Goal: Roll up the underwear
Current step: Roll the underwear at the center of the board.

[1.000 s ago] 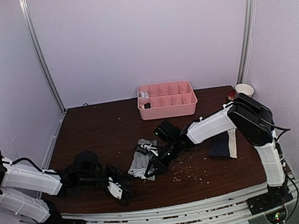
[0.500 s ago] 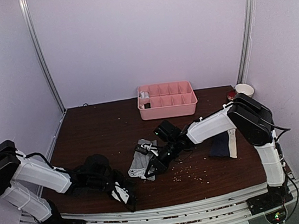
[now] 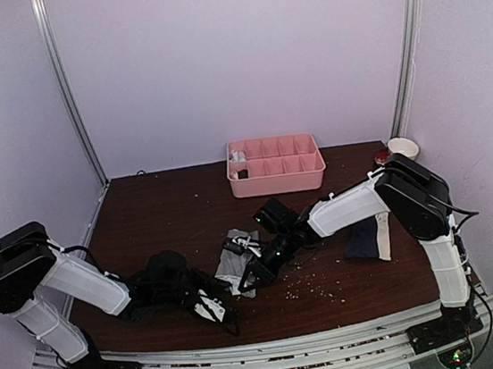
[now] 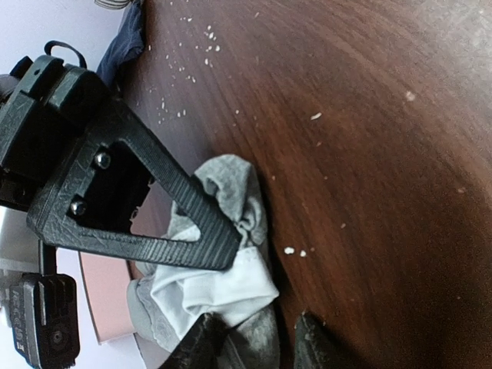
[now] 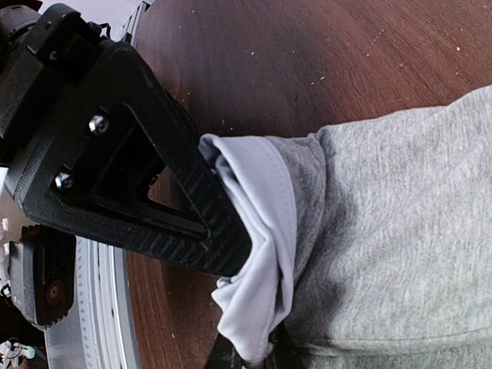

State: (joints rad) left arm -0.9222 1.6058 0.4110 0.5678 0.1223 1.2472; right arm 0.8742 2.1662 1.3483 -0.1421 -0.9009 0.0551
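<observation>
Right end effector point(image 3: 248, 281): clamped shut on the near edge of the grey underwear point(image 3: 230, 262). My wrist cam shows a fold of grey knit and pale lining pinched between the fingers.
Left end effector point(image 3: 215, 309): low over the worktop point(image 3: 160, 215), just near-left of the grey pair. I can't tell whether the jaws are apart or together. One finger point(image 4: 146, 204) crosses in front of the bunched cloth in its wrist cam; contact unclear.
Grey underwear: centre of the worktop, crumpled and partly folded, not a neat roll.
Navy underwear point(image 3: 362, 244): lying on the right side of the worktop near the right arm, cream waistband point(image 3: 385, 239) along its right edge. Well apart from both end effectors.
Pink tray point(image 3: 278, 177): far centre, behind the grey pair. Something small, dark and white, sits in its left-end compartments; I can't make out what.
White bowl point(image 3: 402, 146): far right corner, beside a small red item point(image 3: 381, 159).
Crumbs point(image 3: 311, 284): pale specks scattered on the worktop, right of the grey pair.
</observation>
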